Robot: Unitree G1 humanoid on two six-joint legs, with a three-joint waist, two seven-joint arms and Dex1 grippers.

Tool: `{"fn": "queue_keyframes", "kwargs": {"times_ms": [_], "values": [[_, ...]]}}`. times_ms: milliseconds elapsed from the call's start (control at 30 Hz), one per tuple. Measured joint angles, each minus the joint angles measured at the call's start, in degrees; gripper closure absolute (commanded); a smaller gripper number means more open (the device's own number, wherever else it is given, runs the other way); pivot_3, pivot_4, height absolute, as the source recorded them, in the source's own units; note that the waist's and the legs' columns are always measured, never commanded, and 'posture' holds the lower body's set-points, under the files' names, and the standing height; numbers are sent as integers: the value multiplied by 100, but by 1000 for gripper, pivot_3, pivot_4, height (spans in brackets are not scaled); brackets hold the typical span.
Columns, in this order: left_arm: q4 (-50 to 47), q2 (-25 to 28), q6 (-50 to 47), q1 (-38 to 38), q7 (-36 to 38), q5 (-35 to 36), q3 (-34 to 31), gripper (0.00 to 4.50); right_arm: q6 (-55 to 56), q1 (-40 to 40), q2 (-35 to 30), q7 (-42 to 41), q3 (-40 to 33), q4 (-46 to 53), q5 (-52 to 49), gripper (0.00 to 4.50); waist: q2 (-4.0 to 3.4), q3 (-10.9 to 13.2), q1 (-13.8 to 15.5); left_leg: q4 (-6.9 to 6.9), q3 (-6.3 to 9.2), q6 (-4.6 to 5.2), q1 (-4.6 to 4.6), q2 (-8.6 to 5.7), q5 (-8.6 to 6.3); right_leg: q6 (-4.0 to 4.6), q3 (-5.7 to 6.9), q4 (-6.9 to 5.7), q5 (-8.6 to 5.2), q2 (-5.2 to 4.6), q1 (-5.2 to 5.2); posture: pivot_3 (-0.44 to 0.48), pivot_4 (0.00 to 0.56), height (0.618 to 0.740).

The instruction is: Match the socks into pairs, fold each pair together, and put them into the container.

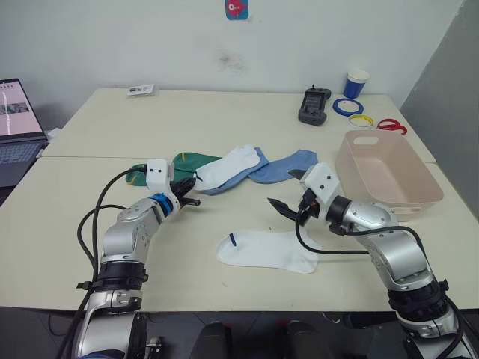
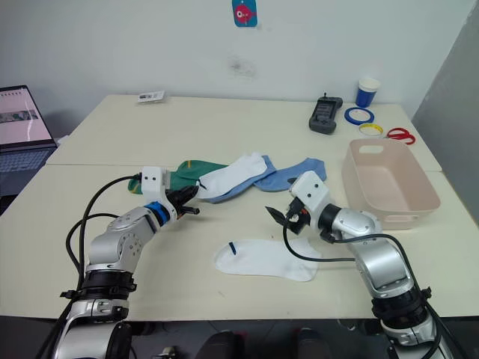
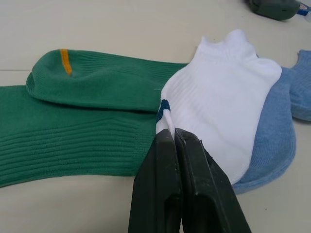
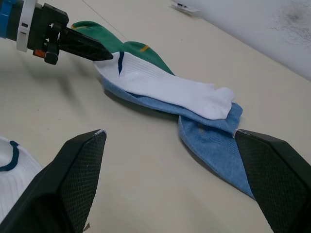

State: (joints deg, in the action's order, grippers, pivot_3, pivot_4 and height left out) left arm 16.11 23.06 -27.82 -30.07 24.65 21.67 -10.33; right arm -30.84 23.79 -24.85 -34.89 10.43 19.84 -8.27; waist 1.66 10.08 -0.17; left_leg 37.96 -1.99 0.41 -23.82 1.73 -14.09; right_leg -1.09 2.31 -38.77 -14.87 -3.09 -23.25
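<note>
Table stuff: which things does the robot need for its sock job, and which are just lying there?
For the job: white sock in the pile, white sock lying alone, blue socks, green socks, pink container.

Just lying about: blue cup, tape rings, red scissors, black device, laptop.

From the head we look down over the table [image 1: 247, 120]; our wrist cameras sit close, both facing the white sock [image 3: 218, 107].
</note>
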Motion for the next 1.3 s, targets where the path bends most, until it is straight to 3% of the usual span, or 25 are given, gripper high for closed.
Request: {"fn": "queue_keyframes", "kwargs": {"times_ms": [300, 533, 733, 967, 1133, 1233, 1300], "values": [[-517, -25, -335, -30, 374, 651, -358, 4467, 23, 0, 18, -6, 1, -6, 7, 0, 1, 1, -3, 0, 0, -6, -1, 1, 3, 0, -2, 0, 0, 0, 0, 0, 150, 740], [-1712, -15, -1610, 23, 613, 1898, -588, 4467, 63, 0, 38, -7, 3, -53, 23, 0, 2, 1, -8, 0, 2, -14, 0, 1, 8, -1, -9, 0, -1, -1, 1, 0, 150, 740], [-2520, -57, -2814, 403, 284, 3134, -846, 4467, 139, -17, 38, -8, 3, -81, 30, 0, 2, 2, -18, -1, 5, -15, -1, 2, 8, -2, -11, 0, -1, 0, 2, 0, 150, 740], [-3890, 216, -4085, 1965, -362, 5364, -977, 4467, 188, -89, -121, -27, -33, -210, 35, 0, 2, 2, -31, -3, 11, -20, 2, 4, 11, -2, -11, -5, -4, -4, 2, 0, 150, 740], [-4333, 670, -4118, 2768, -420, 5659, -791, 4467, 305, -133, -200, -131, -37, -267, 34, 0, 1, 2, -17, -4, 10, -18, 4, -2, 10, 7, -14, -6, -10, -3, 3, 0, 150, 740], [-4391, 842, -3996, 3089, -245, 5456, -613, 3881, 342, -151, -225, -144, -37, -316, 35, 0, 1, 2, -10, -5, 10, -18, 4, -2, 10, 14, -12, -6, -14, -2, 2, 0, 150, 740], [-4511, 964, -3919, 3242, -99, 5450, -557, 3252, 351, -216, -232, -162, -36, -318, 34, 0, 1, 2, -8, -6, 10, -17, 4, -1, 10, 22, -12, -5, -19, -3, 2, 0, 150, 740]]}}
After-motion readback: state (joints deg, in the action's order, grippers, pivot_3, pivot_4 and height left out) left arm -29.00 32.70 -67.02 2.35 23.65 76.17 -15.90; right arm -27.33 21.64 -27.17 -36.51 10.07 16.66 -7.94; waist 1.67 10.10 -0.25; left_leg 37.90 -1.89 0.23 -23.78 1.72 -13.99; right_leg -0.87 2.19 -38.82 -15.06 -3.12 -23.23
